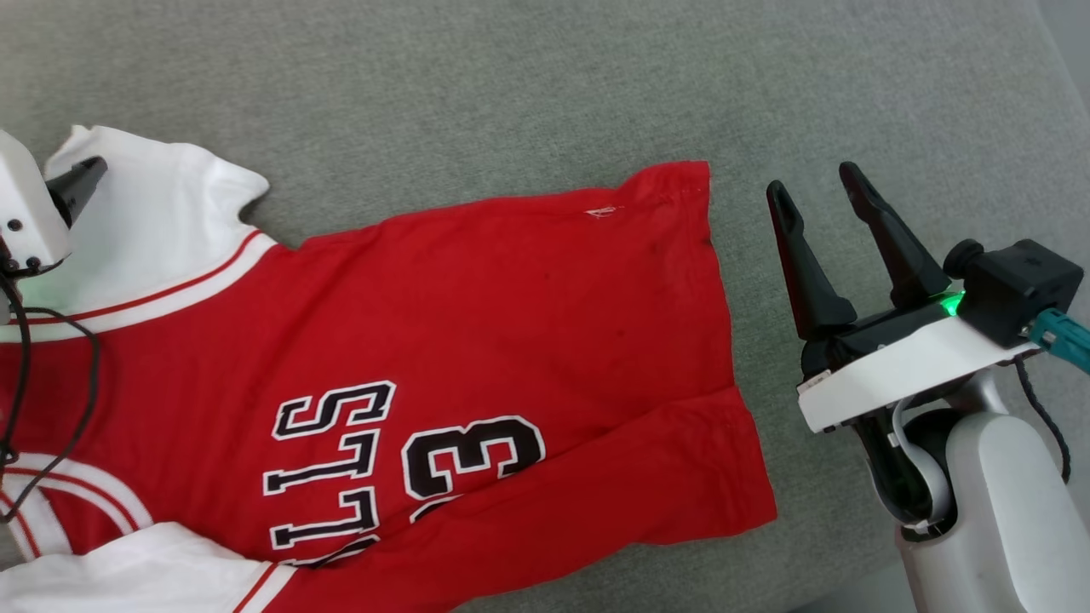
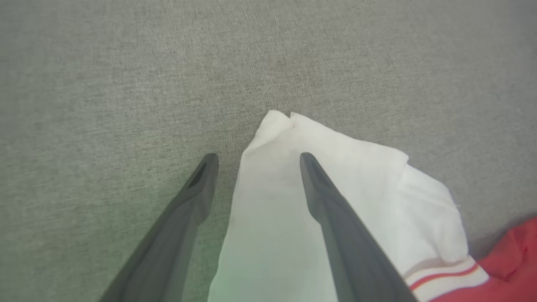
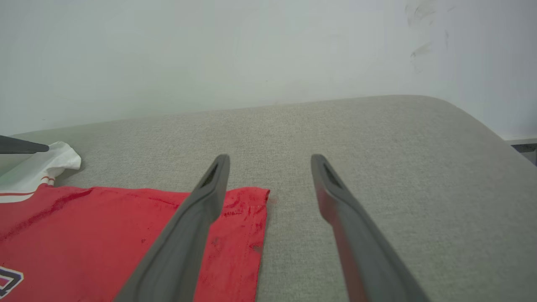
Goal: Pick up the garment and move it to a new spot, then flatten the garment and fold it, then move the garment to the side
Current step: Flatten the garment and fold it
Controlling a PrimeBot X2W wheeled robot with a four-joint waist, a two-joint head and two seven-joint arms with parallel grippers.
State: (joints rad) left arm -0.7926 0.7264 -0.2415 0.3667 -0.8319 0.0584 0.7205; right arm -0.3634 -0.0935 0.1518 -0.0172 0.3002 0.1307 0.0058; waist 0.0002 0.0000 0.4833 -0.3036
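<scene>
The garment [image 1: 477, 340], a red jersey with white sleeves and black lettering and a "3", lies spread on the grey cushion, its hem toward the right. One long edge is folded over along the near side. My left gripper [image 2: 256, 159] hovers open over the far white sleeve [image 2: 344, 180], one finger over the sleeve and the other over bare cushion; a dark fingertip [image 1: 81, 183] of it shows at the far left. My right gripper [image 1: 817, 191] stands open just right of the hem, nothing between its fingers; it appears as [image 3: 270, 161] above the hem corner [image 3: 251, 201].
The grey cushioned surface [image 1: 528, 85] stretches beyond the jersey on the far side and to the right. A pale wall [image 3: 251, 50] rises behind it. The cushion's rounded right edge [image 3: 482, 126] drops off at the far right.
</scene>
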